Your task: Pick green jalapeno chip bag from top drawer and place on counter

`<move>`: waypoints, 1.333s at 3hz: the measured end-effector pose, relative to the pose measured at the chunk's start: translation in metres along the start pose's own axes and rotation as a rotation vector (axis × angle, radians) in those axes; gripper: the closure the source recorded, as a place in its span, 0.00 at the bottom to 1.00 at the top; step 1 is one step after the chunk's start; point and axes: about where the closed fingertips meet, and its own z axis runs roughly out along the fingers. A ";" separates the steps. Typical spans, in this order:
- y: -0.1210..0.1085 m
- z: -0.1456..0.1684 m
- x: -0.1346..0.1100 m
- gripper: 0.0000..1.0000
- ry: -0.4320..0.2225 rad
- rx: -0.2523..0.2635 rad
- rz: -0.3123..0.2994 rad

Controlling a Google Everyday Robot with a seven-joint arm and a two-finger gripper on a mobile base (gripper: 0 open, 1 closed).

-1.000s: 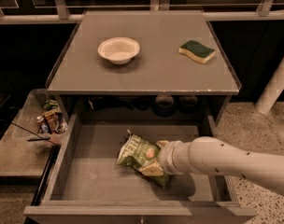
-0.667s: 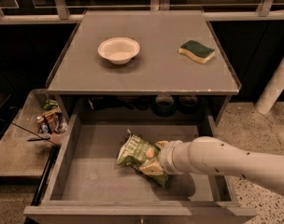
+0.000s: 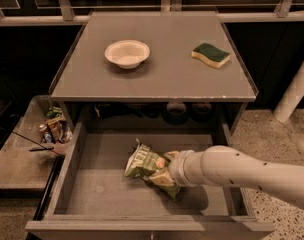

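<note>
The green jalapeno chip bag point(image 3: 144, 163) lies crumpled in the middle of the open top drawer point(image 3: 97, 191), its white end pointing left. My white arm reaches in from the right. My gripper point(image 3: 167, 170) is at the bag's right end, touching it and largely hidden behind the wrist and the bag. The counter point(image 3: 162, 76) is the grey cabinet top just above and behind the drawer.
A white bowl point(image 3: 127, 53) and a green-and-yellow sponge point(image 3: 210, 55) sit on the counter. A low side tray point(image 3: 17, 166) with cluttered items point(image 3: 54, 129) stands left of the drawer. A white post point(image 3: 297, 89) stands at the right. Dark round objects point(image 3: 176, 111) sit under the counter at the back.
</note>
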 end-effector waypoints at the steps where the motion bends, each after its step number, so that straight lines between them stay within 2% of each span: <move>1: -0.001 -0.014 -0.009 1.00 -0.005 -0.022 -0.016; 2: -0.003 -0.051 -0.029 1.00 -0.052 -0.046 -0.044; 4: -0.023 -0.152 -0.067 1.00 -0.186 -0.050 -0.105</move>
